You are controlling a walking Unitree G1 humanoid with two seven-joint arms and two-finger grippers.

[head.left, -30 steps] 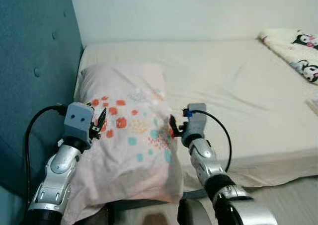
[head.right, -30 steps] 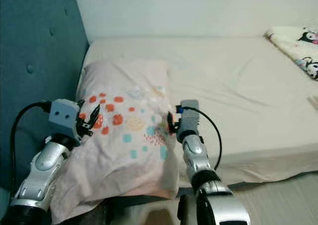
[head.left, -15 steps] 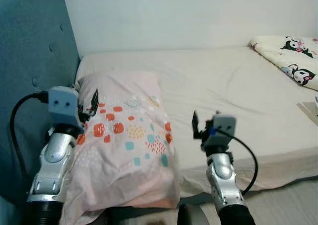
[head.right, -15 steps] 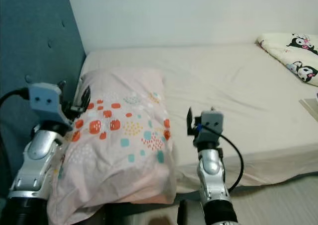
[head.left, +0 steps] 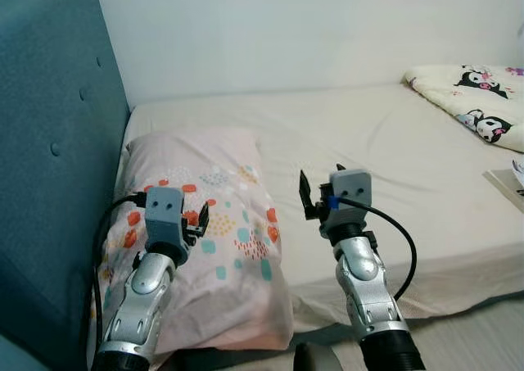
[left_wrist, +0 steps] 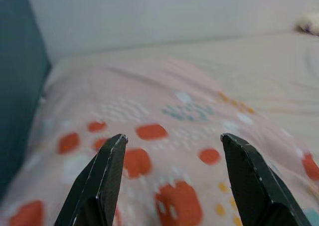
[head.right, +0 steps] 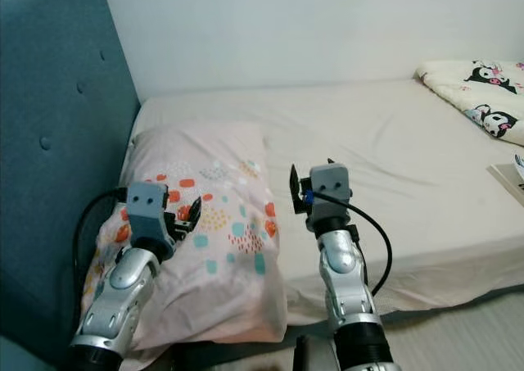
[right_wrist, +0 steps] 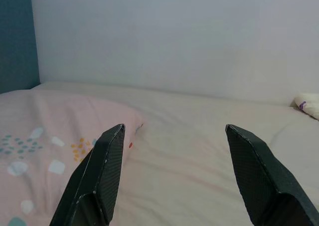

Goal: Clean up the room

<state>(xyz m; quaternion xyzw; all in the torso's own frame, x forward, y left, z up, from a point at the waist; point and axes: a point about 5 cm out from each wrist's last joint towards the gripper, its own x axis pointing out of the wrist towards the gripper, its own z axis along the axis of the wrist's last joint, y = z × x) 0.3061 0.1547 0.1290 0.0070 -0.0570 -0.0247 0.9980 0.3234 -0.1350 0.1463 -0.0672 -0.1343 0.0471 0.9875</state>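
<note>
So the big cream-sheeted bed (head.left: 393, 158) takes up most of what's in front of the robot, running along the white wall with the teal padded headboard (head.left: 49, 166) at the robot's left. Far corner on the right has a white folded blanket with black cartoon characters (head.left: 471, 101), not touched at all.

The thing actually being tidied, the pale pink pillow with orange and teal spots (head.left: 209, 256), lies flat at the head end right against the headboard, its near end hanging a little over the mattress edge.

What's changed: a second ago the left gripper was already open above the pillow's left side, and only the right one was down at the pillow's right edge. Now they're both open. The left gripper (head.left: 196, 220) hovers low over the spotted part, fingers spread wide with nothing between them. The right gripper (head.left: 319, 192) has pulled off to the pillow's right, over bare sheet, fingers also wide and empty.

My read is the pillow placement is basically done. Next up is probably the blanket or whatever else is lying around.
</note>
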